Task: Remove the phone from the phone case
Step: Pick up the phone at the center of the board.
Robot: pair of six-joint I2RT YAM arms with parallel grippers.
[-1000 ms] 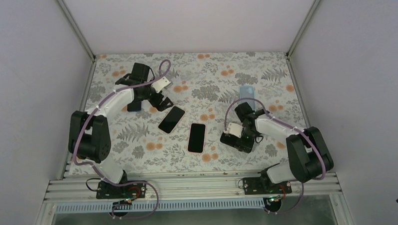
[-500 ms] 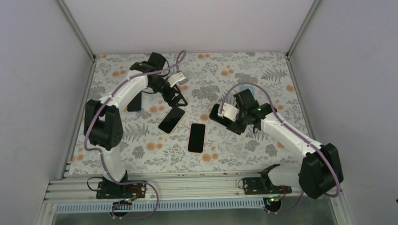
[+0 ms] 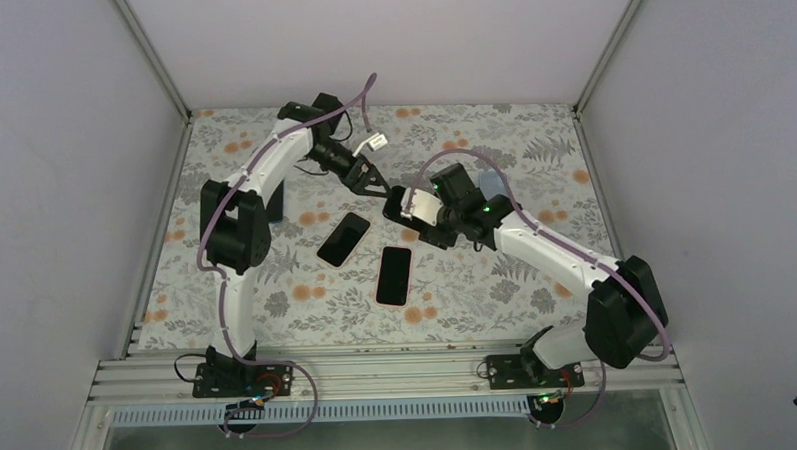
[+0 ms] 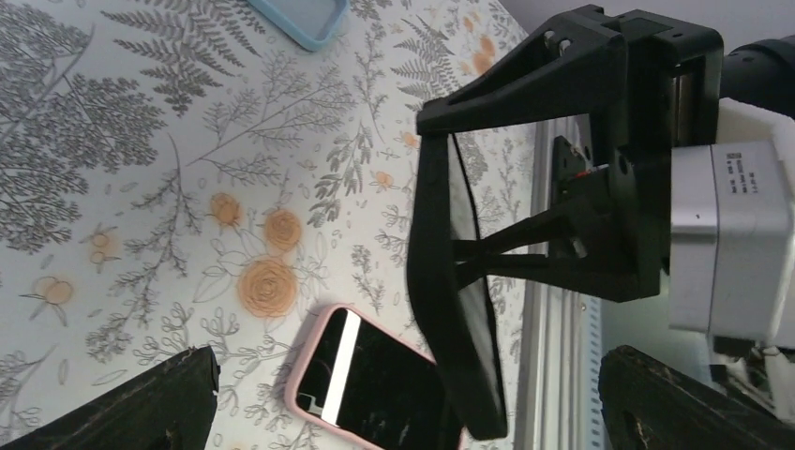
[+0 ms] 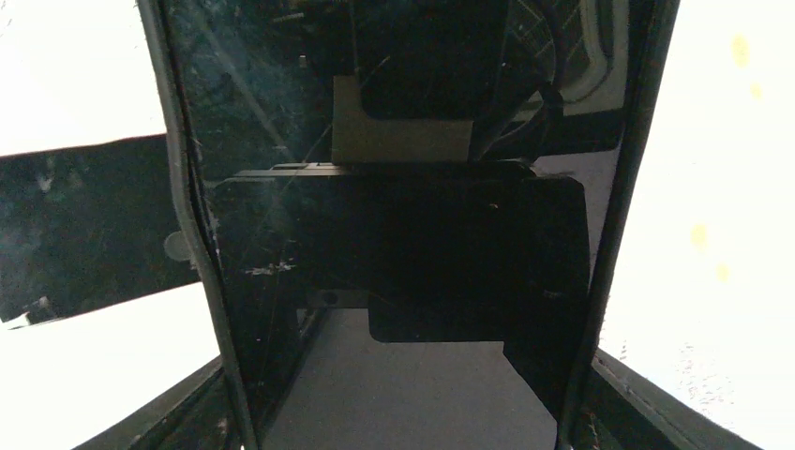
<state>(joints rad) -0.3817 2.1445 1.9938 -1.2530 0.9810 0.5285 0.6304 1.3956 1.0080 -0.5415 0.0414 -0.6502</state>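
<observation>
My right gripper (image 3: 406,207) is shut on a black phone (image 3: 396,202) with a thick black rim that looks like a case. It holds the phone above the table, tilted. In the left wrist view the phone (image 4: 457,309) stands edge-on straight ahead. In the right wrist view its dark glass (image 5: 394,244) fills the space between my right gripper's (image 5: 403,398) fingers. My left gripper (image 3: 369,176) is wide open and empty, just left of the held phone. In its own view it (image 4: 410,398) is apart from the phone.
A pink-cased phone (image 3: 394,275) lies on the floral table; it also shows in the left wrist view (image 4: 370,384). A dark phone (image 3: 343,239) lies left of it. A light blue case (image 4: 300,17) lies at the back right, a dark case (image 3: 275,202) at the left.
The right arm has lifted the black phone and carried it left and back. The left arm has swung right from the dark case to meet it.
</observation>
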